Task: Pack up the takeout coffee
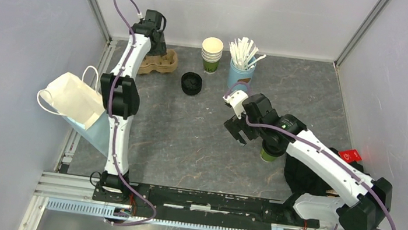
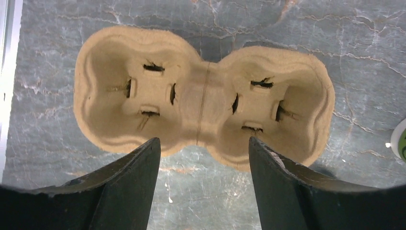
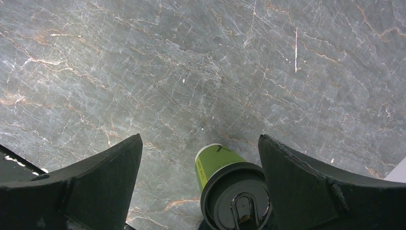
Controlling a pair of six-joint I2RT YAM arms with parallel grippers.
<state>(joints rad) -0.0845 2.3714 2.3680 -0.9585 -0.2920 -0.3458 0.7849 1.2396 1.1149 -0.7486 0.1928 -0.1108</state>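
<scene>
At the takeout coffee (image 3: 234, 189): right gripper (image 3: 200, 139) hangs over it with jaws spread wide, pinching nothing. The cup stands upright on the table (image 3: 191, 57) with its lid (image 3: 239, 203) on, off-centre in the gap, close to one finger (image 3: 311, 187) and well clear of the other. Far-left of the coffee and well apart from it, the left gripper (image 2: 203, 140) is also spread and empty, fingers (image 2: 129, 191) either side of the narrow waist of the pulp cup carrier (image 2: 203, 96), just short of its near rim. The white paper bag (image 1: 74, 99) lies further left of the coffee again, at the table edge. Risks, my read: closing off-centre, the near finger lands first and shoves or tips the cup. A squeeze high on the lid could pop it, and a hard clamp crushes the paper wall. The carrier looks light, so it could skate when the cup is pushed into a well unless the left arm holds it.
</scene>
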